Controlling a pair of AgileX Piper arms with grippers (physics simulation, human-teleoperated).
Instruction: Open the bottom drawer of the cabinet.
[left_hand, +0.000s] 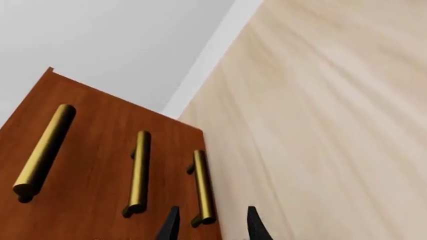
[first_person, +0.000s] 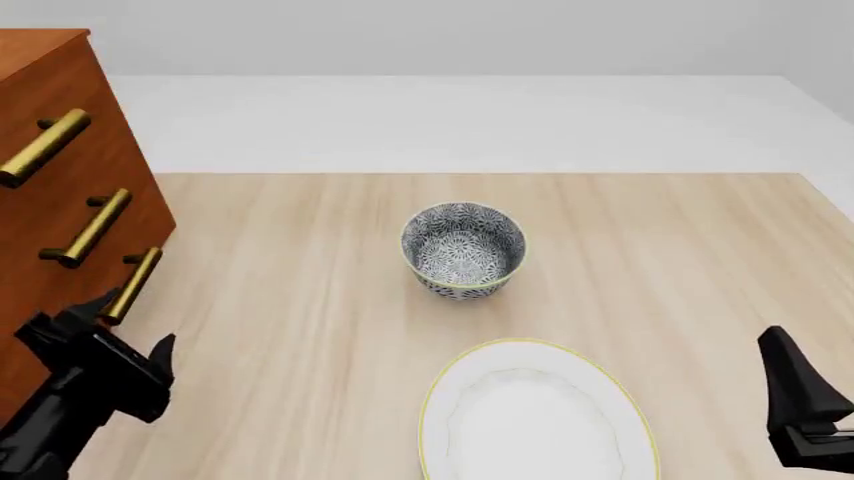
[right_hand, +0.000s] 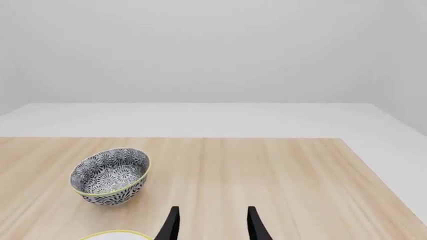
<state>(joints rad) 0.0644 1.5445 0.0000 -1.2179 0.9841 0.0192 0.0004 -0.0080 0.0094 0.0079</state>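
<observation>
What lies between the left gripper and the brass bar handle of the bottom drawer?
Nothing: the left wrist view shows only open air between the left gripper and the brass bar handle.

Light: bright, even, diffuse (no clear source)
Shadows: faint, soft under the bowl (first_person: 463, 250)
Glare: mild sheen on brass handles (left_hand: 44, 150)
Focus: sharp throughout

No text, label, brand, number or sign can be read in any view; the cabinet (first_person: 54, 200), bowl (first_person: 463, 250) and plate (first_person: 538, 415) bear none; the bowl shows only a pattern.
</observation>
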